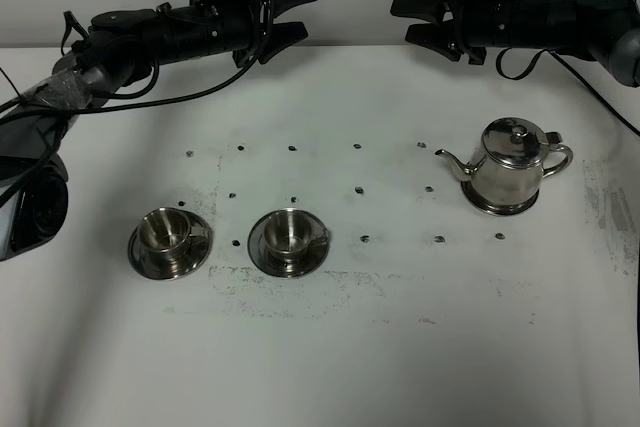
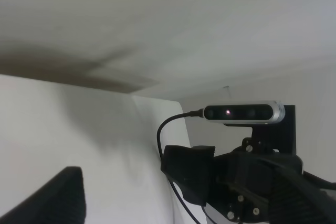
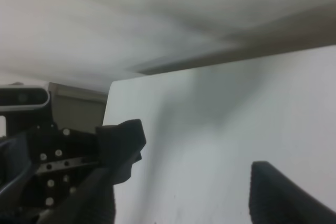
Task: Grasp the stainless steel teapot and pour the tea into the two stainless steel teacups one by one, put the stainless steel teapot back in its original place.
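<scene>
The stainless steel teapot (image 1: 510,169) stands upright at the right on a small round steel disc (image 1: 497,210), its spout pointing left. The two stainless steel teacups sit on their saucers at the front left, one further left (image 1: 166,231) and one nearer the middle (image 1: 288,231). No tea shows; the pot's lid is on. My left gripper (image 1: 305,10) and right gripper (image 1: 402,19) are both open and empty. They hang high over the table's far edge, facing each other, far from the pot and cups. The wrist views show none of the task objects.
The white table (image 1: 330,347) has small dark dots in rows across its middle. A worn grey patch (image 1: 612,217) lies near the right edge. The left wrist view shows the right arm's gripper (image 2: 189,174) and its camera (image 2: 244,113). The right wrist view shows the left arm's finger (image 3: 122,142).
</scene>
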Controlling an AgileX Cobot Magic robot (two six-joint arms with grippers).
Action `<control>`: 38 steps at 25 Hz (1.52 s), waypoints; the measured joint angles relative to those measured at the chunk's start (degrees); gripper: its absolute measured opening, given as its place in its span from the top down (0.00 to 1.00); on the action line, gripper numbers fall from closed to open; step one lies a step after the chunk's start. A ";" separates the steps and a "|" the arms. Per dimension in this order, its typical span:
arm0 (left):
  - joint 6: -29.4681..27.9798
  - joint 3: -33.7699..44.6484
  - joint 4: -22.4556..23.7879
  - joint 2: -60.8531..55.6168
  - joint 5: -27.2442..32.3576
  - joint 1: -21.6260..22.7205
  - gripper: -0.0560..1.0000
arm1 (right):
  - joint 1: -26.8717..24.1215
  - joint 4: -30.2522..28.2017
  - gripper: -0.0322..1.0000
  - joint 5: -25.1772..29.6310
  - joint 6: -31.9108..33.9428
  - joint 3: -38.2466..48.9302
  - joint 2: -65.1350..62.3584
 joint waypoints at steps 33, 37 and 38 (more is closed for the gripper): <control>-8.14 15.48 64.38 -37.02 -0.46 -1.35 0.32 | 4.00 -55.59 0.54 10.57 14.73 -4.08 -25.59; -8.56 32.22 68.62 -53.00 -7.15 -1.35 0.36 | 7.48 -64.28 0.55 11.01 14.79 5.55 -35.14; -8.56 36.45 69.00 -56.37 -8.58 -1.35 0.37 | 7.96 -65.05 0.55 11.02 14.84 8.06 -36.87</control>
